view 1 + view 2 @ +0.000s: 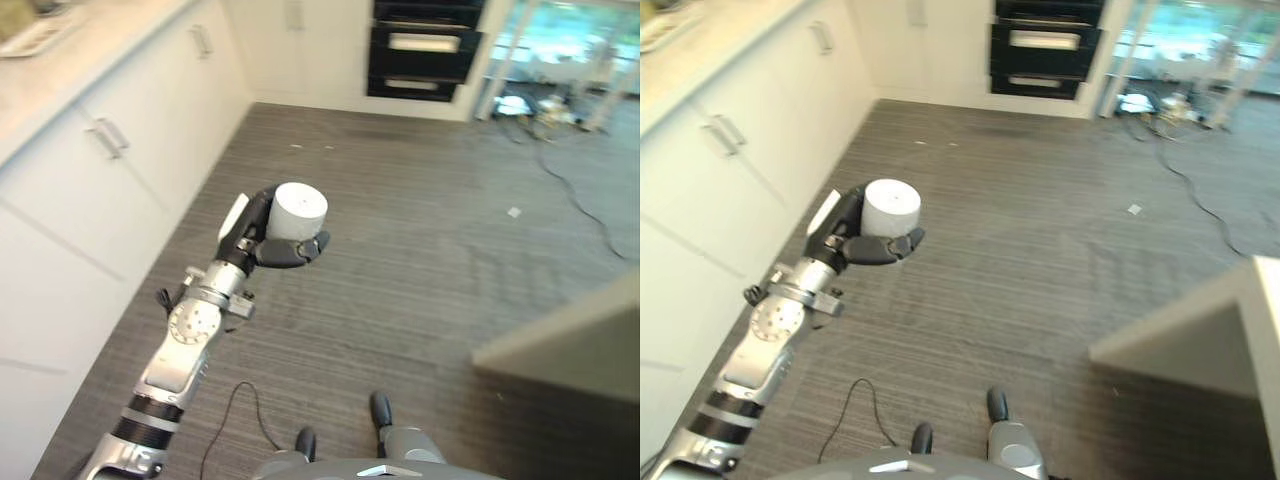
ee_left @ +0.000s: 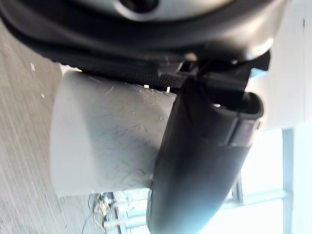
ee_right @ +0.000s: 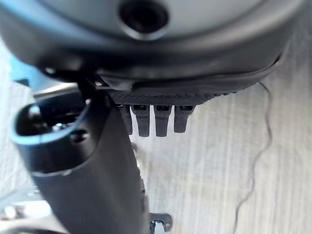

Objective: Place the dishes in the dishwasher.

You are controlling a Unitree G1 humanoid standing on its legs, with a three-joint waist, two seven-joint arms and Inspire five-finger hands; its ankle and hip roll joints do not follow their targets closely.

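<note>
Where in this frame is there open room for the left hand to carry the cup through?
The left hand grips the grey cup over bare striped floor. That floor lies open between the white cabinets on the left and the pale counter corner on the right. The cluttered spot is the far right corner, with cables.

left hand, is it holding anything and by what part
The left hand holds a grey cup upside down, fingers curled round its side wall.

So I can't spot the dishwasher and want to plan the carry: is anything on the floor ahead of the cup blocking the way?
Nothing visible does. The left hand holds the grey cup above bare striped floor, with white cabinets to the robot's left and a dark oven at the far wall. No dishwasher is identifiable here.
</note>
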